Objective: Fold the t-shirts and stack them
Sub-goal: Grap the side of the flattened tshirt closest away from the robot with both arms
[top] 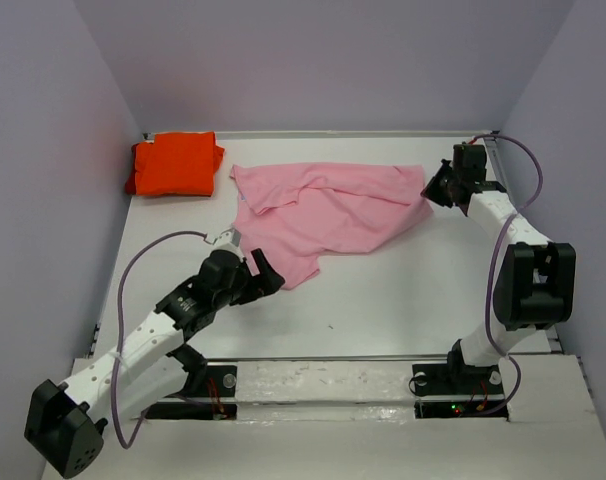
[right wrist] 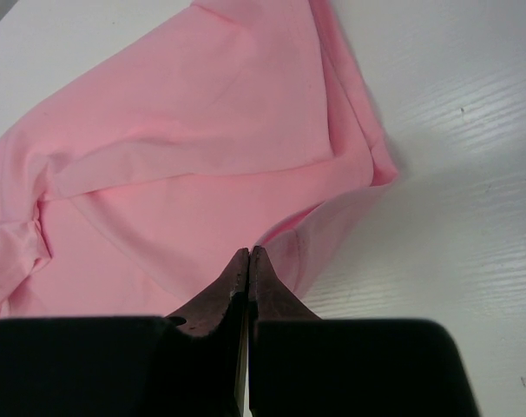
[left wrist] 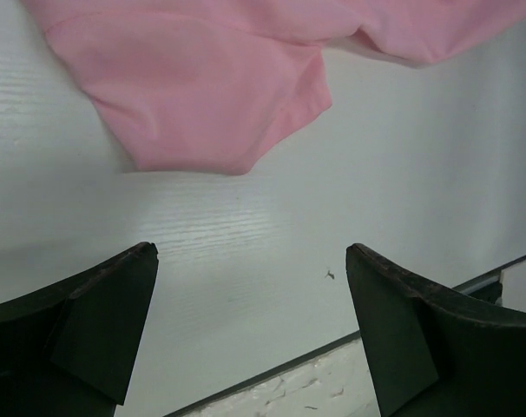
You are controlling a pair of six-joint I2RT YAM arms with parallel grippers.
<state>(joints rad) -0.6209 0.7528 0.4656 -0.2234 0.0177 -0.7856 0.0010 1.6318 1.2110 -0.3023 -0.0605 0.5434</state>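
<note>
**Entry: two t-shirts, fold and stack. Places are given from the pink t-shirt.**

**Hazards**
- The right claw (top: 435, 188) sits at the pink t-shirt's (top: 333, 205) right corner, fingers pressed flat together with no gap. In the right wrist view the right claw (right wrist: 248, 253) meets the cloth at the hem. It may have a thin pinch of fabric, but I cannot tell. If it has none, a pull would come away bare. If it has one layer only, the layers would slide apart and the fold would skew.
- The left claw (top: 264, 268) hangs just off the shirt's near-left lobe, fingers spread wide and holding nothing. In the left wrist view the left claw (left wrist: 250, 254) has only bare desk between its fingers. Closing there would catch nothing. Reaching in low could push the lobe into a wrinkle.
- A pull from one corner alone would likely drag the whole garment across the desk (top: 403, 290) rather than flatten it.

**Pink t-shirt**
Light pink, soft, unfolded. It lies across the far middle of the desk, spread loosely but not flat. The far-left part is lapped over itself in creases, one lobe trails toward the near-left, and the right corner is doubled at the hem.

**Orange t-shirt** (top: 175, 165)
Bright orange, in a compact folded block. It lies to the far left of the pink one, near it but apart, in the desk's corner. Judged the base for the stack.
</note>
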